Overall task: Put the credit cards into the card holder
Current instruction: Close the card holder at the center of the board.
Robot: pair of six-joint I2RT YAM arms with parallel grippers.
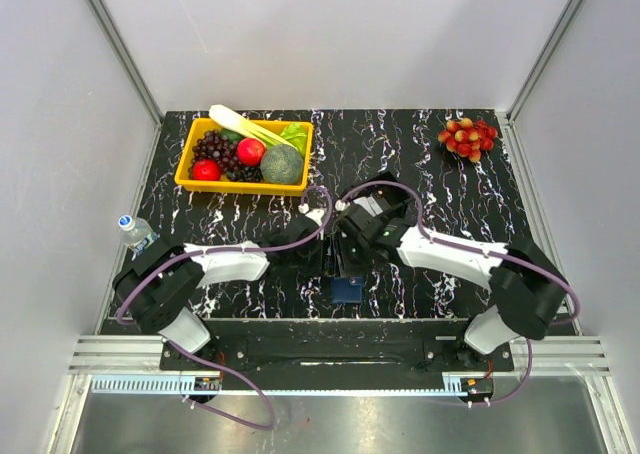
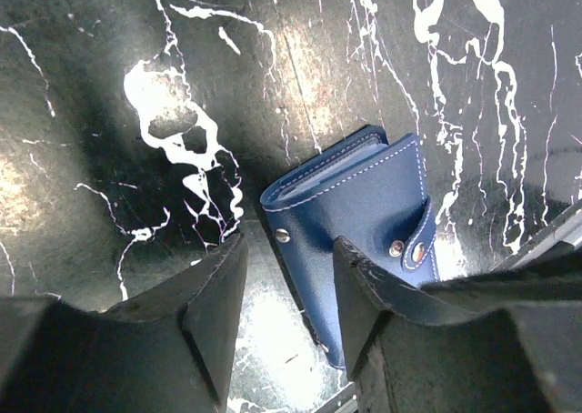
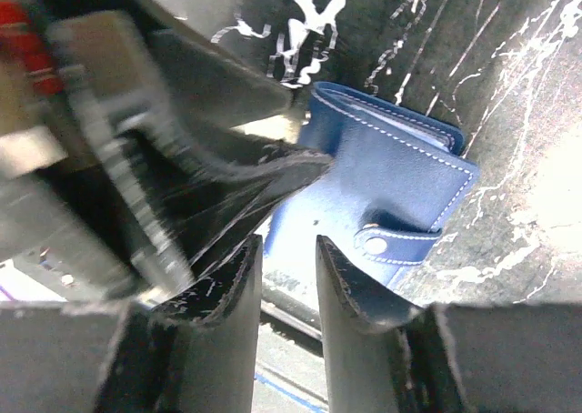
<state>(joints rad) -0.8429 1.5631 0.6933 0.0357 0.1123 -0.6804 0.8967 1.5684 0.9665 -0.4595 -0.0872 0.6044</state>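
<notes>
The card holder (image 1: 347,289) is a dark-blue case, folded shut with its snap strap unfastened. It lies flat on the black marbled table, close to the front edge. Both grippers hang low over it. In the left wrist view the holder (image 2: 364,204) lies just beyond my left gripper (image 2: 289,249), which stands open; the holder's near edge runs under the right finger. In the right wrist view my right gripper (image 3: 287,245) is open and empty, with the holder (image 3: 391,186) just ahead. The left arm's fingers (image 3: 227,172) show blurred beside it. The credit cards are out of view.
A yellow tray (image 1: 182,179) of fruit and vegetables stands at the back left. A bunch of red grapes (image 1: 467,137) lies at the back right. A water bottle (image 1: 135,231) lies at the left edge. The table's front rail runs just in front of the holder.
</notes>
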